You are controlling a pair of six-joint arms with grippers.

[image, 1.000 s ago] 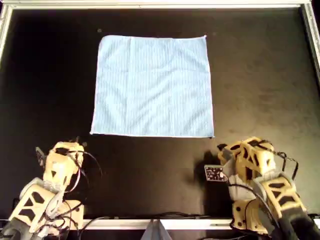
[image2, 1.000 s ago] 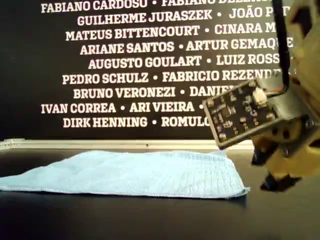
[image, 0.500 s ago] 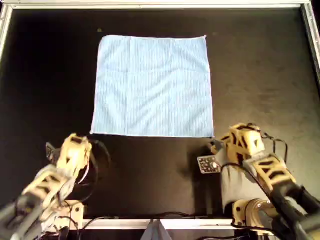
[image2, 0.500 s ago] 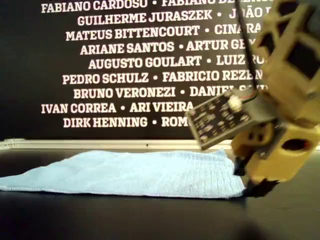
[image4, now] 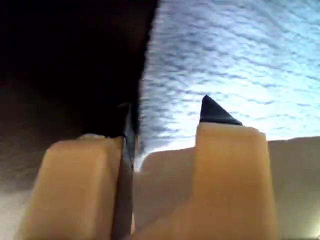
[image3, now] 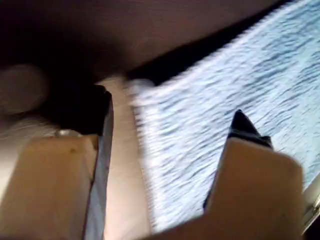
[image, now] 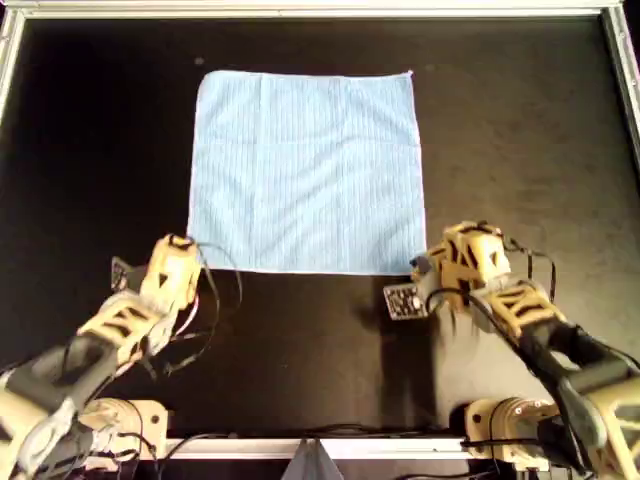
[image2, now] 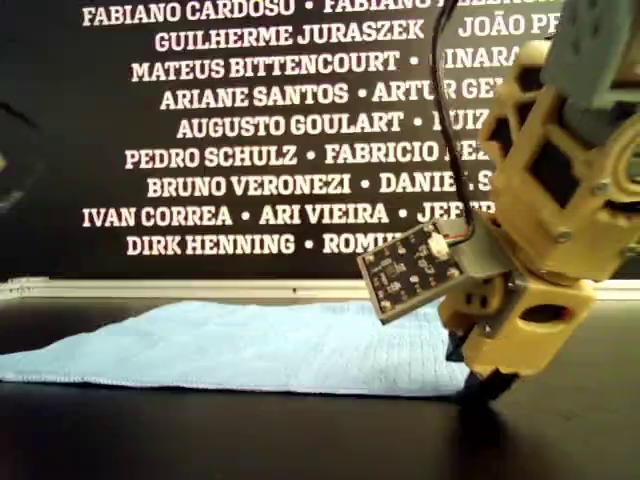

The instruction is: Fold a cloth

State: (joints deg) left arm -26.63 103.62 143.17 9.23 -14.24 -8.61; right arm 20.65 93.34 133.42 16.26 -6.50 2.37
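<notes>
The light blue cloth (image: 305, 170) lies flat and spread out on the black table (image: 530, 150); it also shows in the exterior view (image2: 260, 345). My first gripper (image: 186, 250) is at the cloth's near left corner in the overhead view. It is open, with the corner (image3: 240, 75) between its fingers (image3: 245, 132). My second gripper (image: 426, 268) is at the near right corner and low over the table (image2: 480, 385). It is open, with the cloth's edge (image4: 235, 50) between its fingers (image4: 212, 112).
A metal rail (image: 320, 10) frames the table at the back and sides. A black wall with white names (image2: 250, 120) stands behind the table. Small camera boards (image: 403, 300) stick out beside each gripper. Cables trail from both arms at the near edge.
Both arms have moved from the table's near edge up to the cloth's two near corners, and the second gripper has come down low. The cloth has not moved.
</notes>
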